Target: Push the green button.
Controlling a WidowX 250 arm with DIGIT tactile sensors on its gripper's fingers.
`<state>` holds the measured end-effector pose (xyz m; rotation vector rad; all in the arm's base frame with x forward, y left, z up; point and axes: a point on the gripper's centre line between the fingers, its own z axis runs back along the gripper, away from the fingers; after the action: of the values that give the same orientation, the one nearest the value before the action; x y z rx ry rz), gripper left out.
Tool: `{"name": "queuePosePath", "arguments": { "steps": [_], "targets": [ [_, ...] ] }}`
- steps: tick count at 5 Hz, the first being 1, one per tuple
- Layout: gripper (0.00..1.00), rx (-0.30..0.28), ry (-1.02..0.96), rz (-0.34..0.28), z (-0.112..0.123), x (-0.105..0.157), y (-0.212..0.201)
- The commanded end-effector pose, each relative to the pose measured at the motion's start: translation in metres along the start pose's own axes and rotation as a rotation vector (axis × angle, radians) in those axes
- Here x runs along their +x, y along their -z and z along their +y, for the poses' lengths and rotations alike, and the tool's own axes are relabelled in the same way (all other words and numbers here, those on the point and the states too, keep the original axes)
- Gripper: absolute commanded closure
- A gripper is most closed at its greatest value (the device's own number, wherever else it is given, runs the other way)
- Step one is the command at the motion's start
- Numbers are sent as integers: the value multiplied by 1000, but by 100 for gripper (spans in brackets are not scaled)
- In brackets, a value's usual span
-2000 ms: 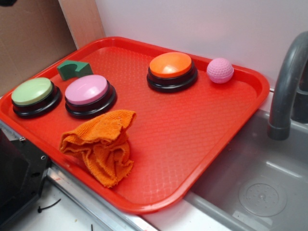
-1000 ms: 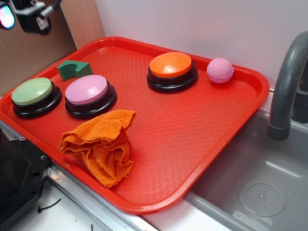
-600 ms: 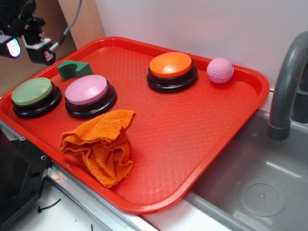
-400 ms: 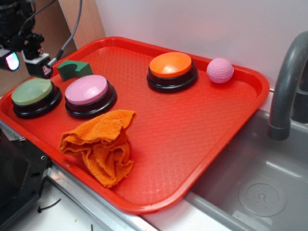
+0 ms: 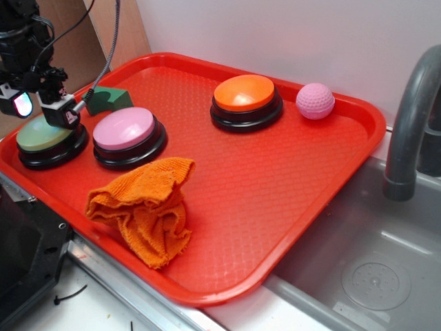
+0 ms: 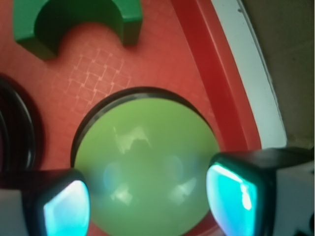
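Note:
The green button [image 5: 43, 138], a pale-green dome on a black base, sits at the left end of the red tray [image 5: 289, 172]. My gripper [image 5: 40, 109] hangs directly over it, low and close to its top. It is open, with nothing between its fingers. In the wrist view the green button [image 6: 147, 157] fills the centre, and my gripper [image 6: 147, 201] has one glowing cyan pad on each side of the dome. Whether the fingers touch the dome I cannot tell.
A pink button [image 5: 124, 129] stands just right of the green one, with a dark green notched block [image 5: 111, 98] behind them. An orange button [image 5: 244, 93] and a pink ball [image 5: 315, 101] are at the back. An orange cloth [image 5: 148, 207] lies in front. The sink [image 5: 372, 269] and faucet [image 5: 410, 124] are at the right.
My gripper has come in from the upper left and moved down over the green button. Nothing on the tray has moved.

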<state>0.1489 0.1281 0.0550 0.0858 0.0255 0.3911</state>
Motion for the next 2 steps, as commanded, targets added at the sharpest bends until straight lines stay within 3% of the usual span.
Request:
{"name": "queuePosePath", "arguments": {
  "steps": [1,2],
  "targets": [
    [0,-10,-5,20,7,3,13],
    [0,-11,-8,29,10,2,13]
  ]
}}
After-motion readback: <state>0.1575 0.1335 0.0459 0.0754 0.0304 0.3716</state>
